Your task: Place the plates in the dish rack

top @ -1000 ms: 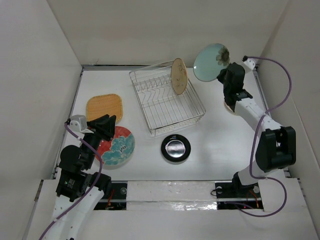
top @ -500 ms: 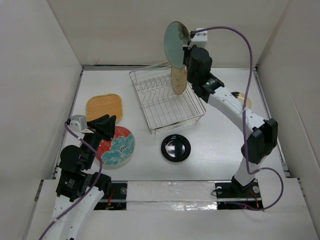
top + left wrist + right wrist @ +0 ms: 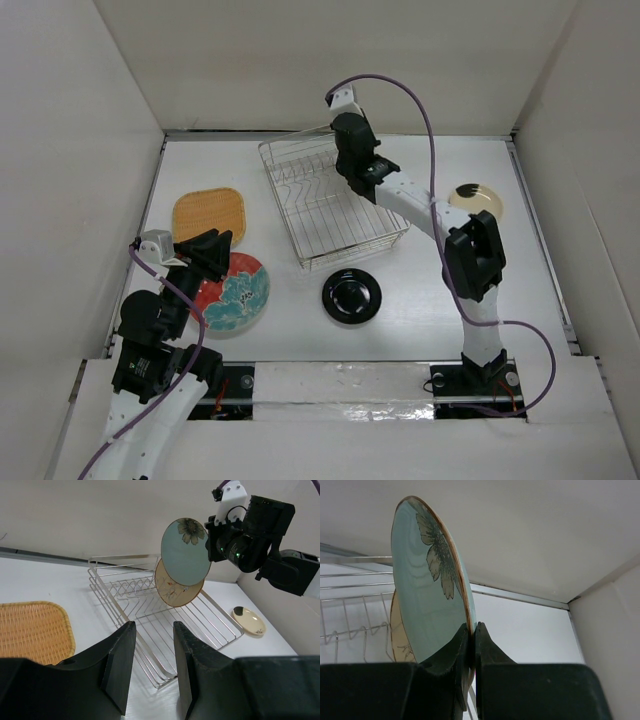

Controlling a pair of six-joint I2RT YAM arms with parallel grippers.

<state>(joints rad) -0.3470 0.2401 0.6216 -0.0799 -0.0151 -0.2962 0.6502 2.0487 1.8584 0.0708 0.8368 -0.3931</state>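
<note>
My right gripper (image 3: 472, 630) is shut on the rim of the pale green plate (image 3: 427, 600), holding it on edge over the dish rack (image 3: 355, 248). In the left wrist view the pale green plate (image 3: 186, 551) hangs just in front of the beige leaf-patterned plate (image 3: 176, 591), which stands upright in the dish rack (image 3: 135, 587). My left gripper (image 3: 153, 626) is open and empty, hovering above the red plate with the teal flower (image 3: 240, 297). The orange woven plate (image 3: 209, 215), black plate (image 3: 351, 296) and small cream plate (image 3: 474, 200) lie flat on the table.
The rack sits skewed at the back centre, close to the rear wall. White walls close in the table on the left, right and back. The right arm (image 3: 420, 205) stretches across the rack's right side.
The right arm has swung the pale green plate from the back right corner leftward, then down over the rack beside the beige plate. The left arm has not moved.
</note>
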